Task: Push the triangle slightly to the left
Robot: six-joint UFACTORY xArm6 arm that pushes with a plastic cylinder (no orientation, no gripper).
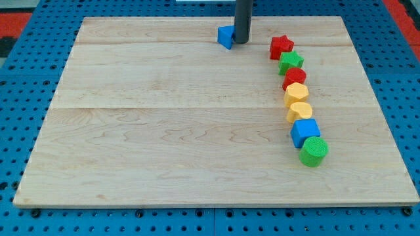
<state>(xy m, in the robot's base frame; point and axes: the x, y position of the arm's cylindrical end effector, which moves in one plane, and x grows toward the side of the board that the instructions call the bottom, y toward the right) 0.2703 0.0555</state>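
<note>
A blue triangle block (226,37) lies near the view's top edge of the wooden board (164,131), a little right of centre. My tip (241,42) stands right against the triangle's right side, the dark rod rising straight up out of the view. I cannot tell if it touches the block or is a hair apart.
A curved row of blocks runs down the view's right: red star (281,46), green star (291,62), red block (294,77), yellow hexagon (296,93), yellow block (300,111), blue cube (305,132), green cylinder (314,151). Blue pegboard (20,78) surrounds the board.
</note>
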